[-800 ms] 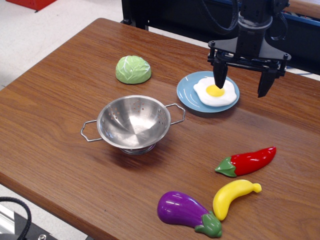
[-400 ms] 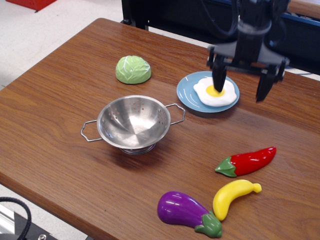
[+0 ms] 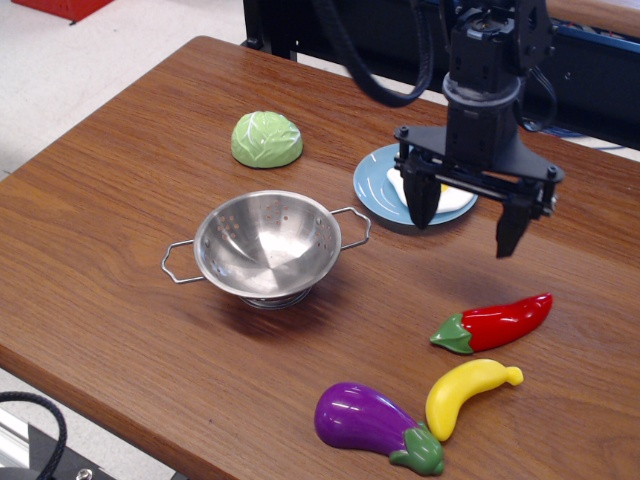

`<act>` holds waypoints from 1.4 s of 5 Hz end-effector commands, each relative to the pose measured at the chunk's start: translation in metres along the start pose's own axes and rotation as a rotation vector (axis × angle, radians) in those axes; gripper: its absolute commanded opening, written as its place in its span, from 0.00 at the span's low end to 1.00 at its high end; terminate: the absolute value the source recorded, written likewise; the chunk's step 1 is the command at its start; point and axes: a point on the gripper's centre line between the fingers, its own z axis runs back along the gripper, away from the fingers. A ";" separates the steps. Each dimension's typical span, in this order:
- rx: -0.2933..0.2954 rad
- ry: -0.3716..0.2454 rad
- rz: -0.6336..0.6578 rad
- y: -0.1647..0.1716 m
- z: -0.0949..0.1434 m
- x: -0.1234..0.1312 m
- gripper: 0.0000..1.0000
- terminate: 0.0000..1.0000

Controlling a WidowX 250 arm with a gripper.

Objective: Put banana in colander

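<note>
The banana (image 3: 462, 394) lies flat on the wooden table (image 3: 120, 200) near its front right corner, its stubby tip pointing toward the right edge. Just beside it on the left, a purple eggplant (image 3: 375, 421) lies at the front edge, its green cap close against the banana's lower end. Behind the banana, slightly apart, a red chili pepper (image 3: 493, 322) with a green stem lies at a slant.

The colander (image 3: 266, 243) stands upright on its ring base well to the left, about the middle of the worktop, empty, with its wire loop handles out to either side. Toward the back edge behind it sits a green cabbage half (image 3: 266, 139). Right of that, a blue plate (image 3: 378, 180) holding a fried egg (image 3: 455, 197) is partly hidden by the arm.

The gripper (image 3: 463, 228) hangs above the table in front of the plate, between plate and chili pepper, its two dark fingers (image 3: 420, 201) spread wide and pointing down, holding nothing. It is well apart from the banana.
</note>
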 end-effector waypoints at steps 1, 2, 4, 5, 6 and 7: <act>-0.036 0.010 -0.165 -0.017 0.025 -0.044 1.00 0.00; -0.037 0.065 -0.222 -0.028 0.014 -0.061 1.00 0.00; 0.011 0.015 -0.225 -0.031 -0.004 -0.073 1.00 0.00; 0.038 0.014 -0.233 -0.030 -0.017 -0.077 1.00 0.00; 0.052 0.014 -0.218 -0.032 -0.028 -0.076 1.00 0.00; 0.028 0.013 -0.195 -0.039 -0.037 -0.074 1.00 0.00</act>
